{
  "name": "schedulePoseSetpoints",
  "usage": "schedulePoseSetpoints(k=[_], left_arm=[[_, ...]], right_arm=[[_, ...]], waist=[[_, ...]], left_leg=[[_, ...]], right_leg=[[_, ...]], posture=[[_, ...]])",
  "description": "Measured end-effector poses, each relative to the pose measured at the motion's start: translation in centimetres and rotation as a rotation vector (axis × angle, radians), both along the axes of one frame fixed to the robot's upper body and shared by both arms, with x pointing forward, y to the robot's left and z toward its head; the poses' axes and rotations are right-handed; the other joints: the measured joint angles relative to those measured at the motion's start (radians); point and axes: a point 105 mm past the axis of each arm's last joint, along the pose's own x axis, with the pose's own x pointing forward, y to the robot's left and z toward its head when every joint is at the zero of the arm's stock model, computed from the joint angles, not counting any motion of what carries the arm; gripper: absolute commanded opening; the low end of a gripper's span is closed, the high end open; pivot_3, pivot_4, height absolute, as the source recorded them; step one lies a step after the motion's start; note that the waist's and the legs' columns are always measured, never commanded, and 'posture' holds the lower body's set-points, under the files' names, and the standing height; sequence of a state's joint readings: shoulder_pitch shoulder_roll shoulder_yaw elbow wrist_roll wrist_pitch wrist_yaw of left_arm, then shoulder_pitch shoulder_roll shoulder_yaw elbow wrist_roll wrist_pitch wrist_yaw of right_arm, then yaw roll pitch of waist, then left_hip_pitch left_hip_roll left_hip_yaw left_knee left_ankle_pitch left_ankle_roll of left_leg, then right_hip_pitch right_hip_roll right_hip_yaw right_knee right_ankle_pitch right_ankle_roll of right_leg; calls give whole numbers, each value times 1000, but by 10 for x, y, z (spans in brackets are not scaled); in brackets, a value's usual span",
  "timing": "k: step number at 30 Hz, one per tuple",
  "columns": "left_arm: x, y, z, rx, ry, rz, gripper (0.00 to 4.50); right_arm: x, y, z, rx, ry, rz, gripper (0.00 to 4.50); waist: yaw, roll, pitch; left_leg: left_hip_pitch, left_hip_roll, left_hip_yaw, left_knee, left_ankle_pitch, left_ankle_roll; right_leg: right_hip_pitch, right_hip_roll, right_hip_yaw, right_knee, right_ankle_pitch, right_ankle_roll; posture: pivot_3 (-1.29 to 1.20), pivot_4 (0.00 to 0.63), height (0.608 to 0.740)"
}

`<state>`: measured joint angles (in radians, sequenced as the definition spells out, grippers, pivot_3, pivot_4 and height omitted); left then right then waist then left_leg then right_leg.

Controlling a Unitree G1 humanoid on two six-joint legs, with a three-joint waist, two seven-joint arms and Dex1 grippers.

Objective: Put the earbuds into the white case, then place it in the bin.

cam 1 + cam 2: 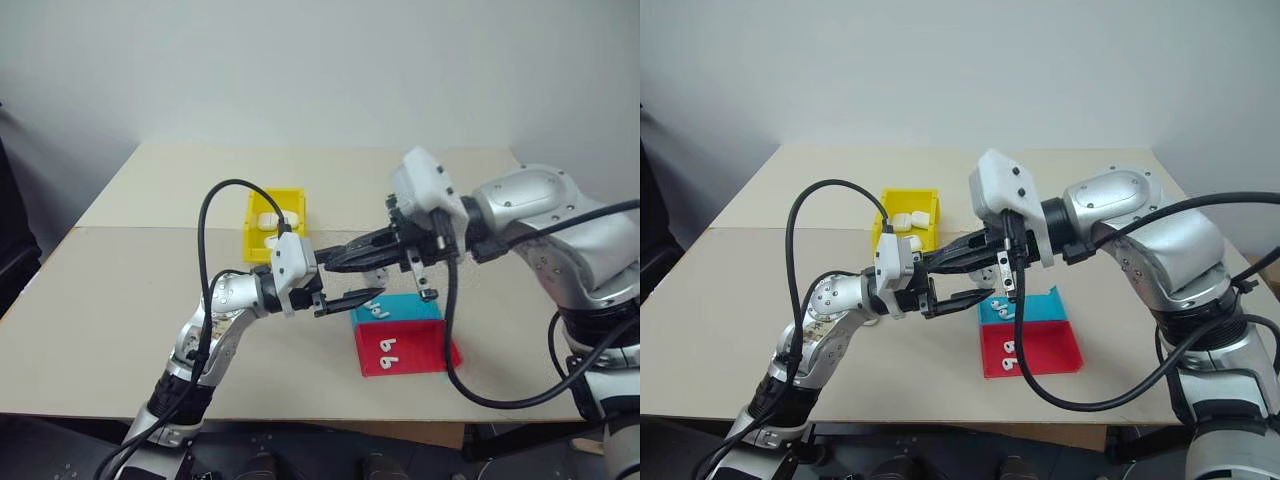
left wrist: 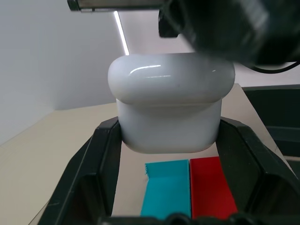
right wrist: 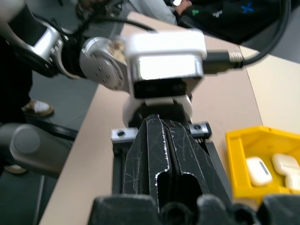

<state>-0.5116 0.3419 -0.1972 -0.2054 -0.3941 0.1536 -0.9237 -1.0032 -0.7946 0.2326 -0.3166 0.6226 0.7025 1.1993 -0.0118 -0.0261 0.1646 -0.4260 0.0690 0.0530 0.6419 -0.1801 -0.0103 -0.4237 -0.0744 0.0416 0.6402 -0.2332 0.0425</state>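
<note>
- Nearest to us, a shallow red plastic tray (image 1: 1032,352) sits on the beige surface (image 1: 740,290) with two tiny glossy white earbuds (image 1: 1009,348) at its left end.
- A shallow teal plastic tray (image 1: 1035,306) touches the red one on its far side; we think more white earbuds lie in it, though the arms partly hide that spot.
- Above the trays, the left gripper (image 1: 980,297) is clamped on a small glossy white rounded earbud case (image 2: 169,101), lid up, one black finger (image 2: 101,154) against each side, as the left wrist view shows.
- The right gripper (image 1: 932,262) reaches in from the right with its two black fingers pressed together and holding nothing; its tip is right at the held white case, where we cannot tell whether it touches.
- Farther back, the small bright yellow rectangular plastic bin (image 1: 292,198) stands on the surface with several identical white cases (image 1: 270,221) inside.
</note>
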Motion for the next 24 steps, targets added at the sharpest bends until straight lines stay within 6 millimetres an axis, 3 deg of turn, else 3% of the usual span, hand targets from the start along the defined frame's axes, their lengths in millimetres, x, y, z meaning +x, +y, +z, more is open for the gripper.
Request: schedulePoseSetpoints(k=[10, 17, 20, 24], left_arm=[[-1, -1, -4, -23, 12, 0, 2750], [-1, -2, -3, -35, 11, -5, 2750], [-1, -1, -1, -49, -4, -1, 2750], [6, -1, 6, -96, -19, 79, 2750]], right_arm=[[7, -14, -7, -53, -67, -36, 45], [9, -25, -2, -22, -81, -62, 45], [12, -27, 7, 58, -68, -71, 45], [13, -35, 34, 254, -77, -92, 45]], waist=[[0, 0, 0], [0, 0, 0], [-2, 0, 0], [0, 0, 0]], left_leg=[[0, 0, 0, 0, 0, 0], [1, 0, 0, 0, 0, 0], [1, 0, 0, 0, 0, 0], [1, 0, 0, 0, 0, 0]], right_leg=[[0, 0, 0, 0, 0, 0], [0, 0, 0, 0, 0, 0], [0, 0, 0, 1, 0, 0], [1, 0, 0, 1, 0, 0]], posture=[[0, 150, 740], [0, 150, 740], [0, 150, 740], [0, 150, 740]])
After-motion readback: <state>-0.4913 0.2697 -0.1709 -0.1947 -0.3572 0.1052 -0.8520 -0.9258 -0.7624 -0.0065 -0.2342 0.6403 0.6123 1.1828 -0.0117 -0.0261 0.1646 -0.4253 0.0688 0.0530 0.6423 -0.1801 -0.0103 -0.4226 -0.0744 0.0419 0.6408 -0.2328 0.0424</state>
